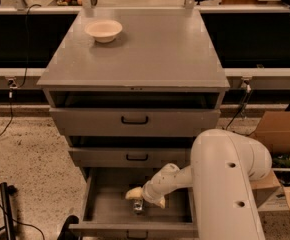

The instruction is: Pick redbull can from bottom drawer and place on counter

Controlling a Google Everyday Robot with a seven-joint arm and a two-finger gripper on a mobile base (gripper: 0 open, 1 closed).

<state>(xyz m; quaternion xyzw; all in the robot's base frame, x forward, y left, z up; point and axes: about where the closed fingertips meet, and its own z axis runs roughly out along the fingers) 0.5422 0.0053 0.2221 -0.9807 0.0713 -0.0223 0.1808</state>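
end effector [135, 197] sits in the open bottom drawer [110, 210], lower centre of frame, at the redbull can [138, 207], gripper open; lift and placement on bench [150, 54] outstanding.

Gripper [141, 198] low inside the bottom drawer [110, 207], covering most of the redbull can [137, 207]; white arm [227, 184] hiding the drawer's right side, arm and drawer front cut off at lower edge

Pincer [136, 198] inside open bottom drawer [107, 202], over redbull can [138, 207]; bowl [103, 30] on counter [150, 54].
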